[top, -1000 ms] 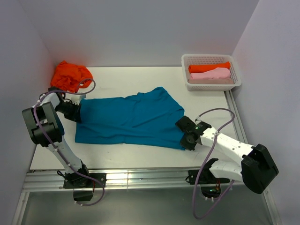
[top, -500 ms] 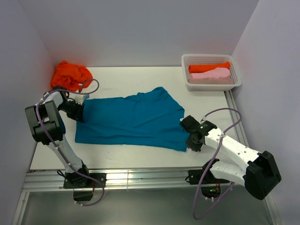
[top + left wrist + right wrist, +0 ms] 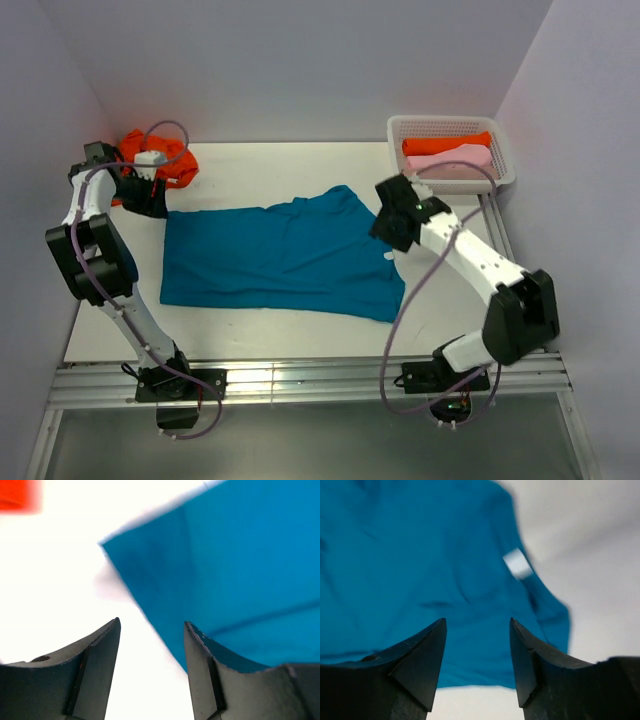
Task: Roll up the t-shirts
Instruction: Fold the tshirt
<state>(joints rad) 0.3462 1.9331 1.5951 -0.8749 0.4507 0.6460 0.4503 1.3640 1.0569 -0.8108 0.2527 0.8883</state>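
Note:
A teal-blue t-shirt [image 3: 280, 255] lies spread flat in the middle of the table. My left gripper [image 3: 152, 205] hovers open just off the shirt's back left corner; the left wrist view shows that corner [image 3: 240, 570] past my open left gripper [image 3: 152, 625], nothing between the fingers. My right gripper [image 3: 388, 232] is raised over the shirt's right edge, open and empty. In the right wrist view the teal cloth [image 3: 420, 555] and its white label [image 3: 517, 563] lie below my right gripper [image 3: 477, 622]. A crumpled orange t-shirt [image 3: 178, 168] lies at the back left.
A white lattice basket [image 3: 450, 183] at the back right holds a rolled orange shirt [image 3: 445, 143] and a rolled pink shirt [image 3: 450, 160]. Walls close in the left, back and right sides. A metal rail [image 3: 300, 380] runs along the near edge.
Both grippers opened and let go of the teal shirt. The left one drew back toward the orange shirt; the right one rose from the front right corner to the right edge.

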